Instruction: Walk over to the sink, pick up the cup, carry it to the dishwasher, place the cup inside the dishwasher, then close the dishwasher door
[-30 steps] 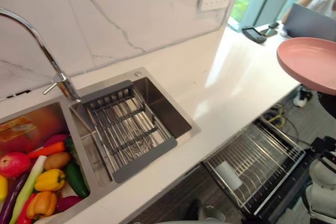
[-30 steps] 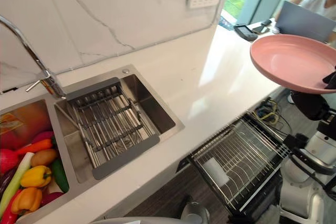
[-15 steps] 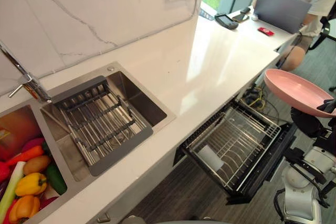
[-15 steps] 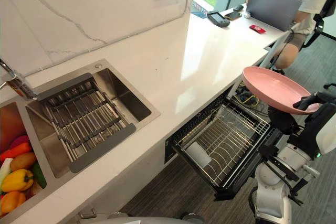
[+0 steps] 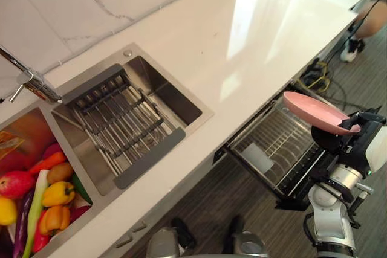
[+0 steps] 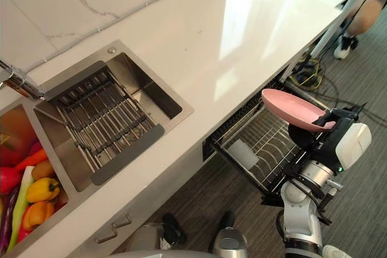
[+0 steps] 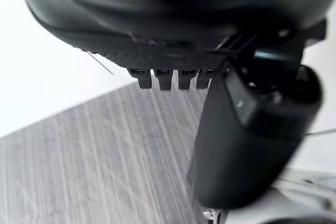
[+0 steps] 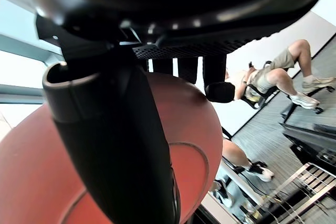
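Note:
No cup is visible; what I hold is a pink plate (image 5: 314, 113). My right hand (image 5: 340, 139) is shut on its edge, thumb (image 8: 115, 145) underneath the plate (image 8: 197, 140) and fingers on top. The plate hangs clearly tilted above the right end of the pulled-out dishwasher rack (image 5: 272, 143). A small white object (image 6: 243, 153) lies in that rack. The sink (image 5: 202, 113) is at the left, with a dark drying rack (image 5: 124, 128) laid in it. My left hand (image 7: 252, 129) hangs over the grey floor, fingers relaxed and holding nothing.
The basin at far left holds several toy vegetables (image 5: 42, 191) beside a chrome faucet (image 5: 30, 77). A white countertop (image 5: 242, 40) runs above the dishwasher. A person sits at its far end (image 8: 268, 77), their leg and shoe (image 6: 357, 22) by floor cables.
The camera has swung down and shifted. My right hand and the pink plate have come down from counter height to just over the dishwasher rack.

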`<state>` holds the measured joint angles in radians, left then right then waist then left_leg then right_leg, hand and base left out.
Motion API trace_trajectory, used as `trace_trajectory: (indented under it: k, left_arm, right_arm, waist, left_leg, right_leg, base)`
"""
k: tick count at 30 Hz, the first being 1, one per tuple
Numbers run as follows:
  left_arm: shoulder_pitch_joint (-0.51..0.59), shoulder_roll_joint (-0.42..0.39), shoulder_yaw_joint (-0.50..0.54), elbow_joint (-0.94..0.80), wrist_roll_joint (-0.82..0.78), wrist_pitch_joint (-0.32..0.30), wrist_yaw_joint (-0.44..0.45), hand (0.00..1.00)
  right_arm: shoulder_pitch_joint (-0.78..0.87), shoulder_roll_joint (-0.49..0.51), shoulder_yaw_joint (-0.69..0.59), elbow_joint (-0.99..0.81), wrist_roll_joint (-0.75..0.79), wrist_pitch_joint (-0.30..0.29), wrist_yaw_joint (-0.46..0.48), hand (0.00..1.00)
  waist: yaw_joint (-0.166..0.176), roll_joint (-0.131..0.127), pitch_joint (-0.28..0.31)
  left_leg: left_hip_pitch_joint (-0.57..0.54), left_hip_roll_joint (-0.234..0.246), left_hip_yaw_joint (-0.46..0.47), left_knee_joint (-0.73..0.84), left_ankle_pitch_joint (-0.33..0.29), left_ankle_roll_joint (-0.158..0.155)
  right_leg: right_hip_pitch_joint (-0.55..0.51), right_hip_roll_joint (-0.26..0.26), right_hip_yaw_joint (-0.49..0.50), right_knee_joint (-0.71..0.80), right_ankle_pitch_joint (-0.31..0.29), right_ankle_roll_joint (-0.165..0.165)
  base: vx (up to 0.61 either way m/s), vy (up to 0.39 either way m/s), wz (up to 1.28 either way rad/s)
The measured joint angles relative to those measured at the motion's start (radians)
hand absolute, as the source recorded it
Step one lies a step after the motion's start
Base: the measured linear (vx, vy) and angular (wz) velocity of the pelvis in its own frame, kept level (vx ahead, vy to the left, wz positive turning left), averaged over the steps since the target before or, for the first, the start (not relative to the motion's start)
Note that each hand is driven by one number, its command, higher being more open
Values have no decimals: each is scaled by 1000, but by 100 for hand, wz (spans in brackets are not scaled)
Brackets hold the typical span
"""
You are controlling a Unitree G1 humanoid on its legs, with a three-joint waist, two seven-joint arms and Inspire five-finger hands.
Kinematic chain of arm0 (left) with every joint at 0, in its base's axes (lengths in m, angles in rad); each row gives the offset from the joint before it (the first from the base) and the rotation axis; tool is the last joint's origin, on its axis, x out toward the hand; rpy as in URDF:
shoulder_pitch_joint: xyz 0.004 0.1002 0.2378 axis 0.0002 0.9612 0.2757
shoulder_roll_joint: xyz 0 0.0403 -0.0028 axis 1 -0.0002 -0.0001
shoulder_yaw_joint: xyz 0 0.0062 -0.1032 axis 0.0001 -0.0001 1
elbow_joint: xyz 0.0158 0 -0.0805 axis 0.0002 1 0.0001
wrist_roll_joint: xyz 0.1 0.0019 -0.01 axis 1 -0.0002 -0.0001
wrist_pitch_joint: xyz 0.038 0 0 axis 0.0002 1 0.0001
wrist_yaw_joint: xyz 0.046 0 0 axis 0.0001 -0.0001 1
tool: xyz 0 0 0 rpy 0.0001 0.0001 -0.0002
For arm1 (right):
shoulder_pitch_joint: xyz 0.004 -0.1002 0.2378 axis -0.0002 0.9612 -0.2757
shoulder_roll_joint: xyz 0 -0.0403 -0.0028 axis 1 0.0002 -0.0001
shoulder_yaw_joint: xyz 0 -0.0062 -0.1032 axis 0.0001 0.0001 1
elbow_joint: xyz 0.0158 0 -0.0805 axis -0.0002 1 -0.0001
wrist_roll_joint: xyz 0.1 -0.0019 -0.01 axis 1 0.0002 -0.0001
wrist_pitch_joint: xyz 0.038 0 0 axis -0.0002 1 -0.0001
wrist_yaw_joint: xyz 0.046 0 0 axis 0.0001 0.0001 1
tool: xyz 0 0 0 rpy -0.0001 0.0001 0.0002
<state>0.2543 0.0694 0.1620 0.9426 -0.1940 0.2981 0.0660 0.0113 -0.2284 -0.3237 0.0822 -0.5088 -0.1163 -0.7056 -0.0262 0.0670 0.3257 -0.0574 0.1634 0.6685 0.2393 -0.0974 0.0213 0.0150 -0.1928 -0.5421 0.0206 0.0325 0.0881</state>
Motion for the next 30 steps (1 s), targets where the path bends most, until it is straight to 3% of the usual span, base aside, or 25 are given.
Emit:
trace_trajectory:
  k: [4, 9, 15, 21, 27, 28, 30]
  left_arm:
    - [-20, 4, -12, 3, -150, 23, -7, 100]
    - [-66, 11, -14, -1, -161, 26, -27, 100]
    - [-89, 44, -37, 14, -499, 117, -26, 100]
    - [-123, 44, -37, 45, -633, 152, -15, 100]
    - [-147, 44, -35, 49, -709, 157, 21, 100]
    - [-153, 44, -32, 49, -710, 156, 18, 100]
    - [-163, 48, -31, 49, -702, 151, 11, 100]
  right_arm:
    - [-68, -53, 12, 98, 1, 28, -23, 0]
    - [-165, -133, 15, 185, 18, 50, -46, 0]
    - [-263, -198, 39, 336, 73, 78, -21, 0]
    - [-398, -286, 95, 536, 123, 137, 30, 0]
    - [-442, -335, 118, 580, 121, 208, 63, 0]
    - [-448, -339, 118, 594, 122, 219, 62, 100]
    - [-472, -340, 119, 624, 123, 232, 56, 100]
  waist:
    - [4, 22, 45]
    - [8, 36, 103]
    - [19, 55, 122]
    - [47, 81, 136]
    - [60, 91, 149]
    - [62, 91, 150]
    - [63, 91, 152]
  left_leg:
    - [-30, -30, -69, -40, 34, 11]
    - [-75, -62, -122, -110, 99, 16]
    - [-124, -82, -184, -146, 142, 13]
    - [-179, -99, -216, -147, 166, 12]
    - [-209, -112, -249, -146, 176, 18]
    - [-216, -112, -251, -145, 178, 19]
    - [-221, -112, -257, -142, 179, 20]
  right_leg:
    - [-41, -19, -5, 33, 3, 6]
    - [-117, -41, -8, 85, -4, -5]
    - [-201, -68, -9, 156, -19, -20]
    - [-283, -95, 4, 216, -34, -38]
    - [-323, -102, 21, 240, -31, -42]
    - [-329, -101, 21, 240, -30, -43]
    - [-332, -99, 21, 238, -24, -40]
  base:
    - [-34, 38, 12]
    - [-61, 27, 11]
    - [-70, 18, 9]
    - [-85, 24, 4]
    - [-17, 9, 1]
    - [24, -2, 7]
    - [36, -7, 3]
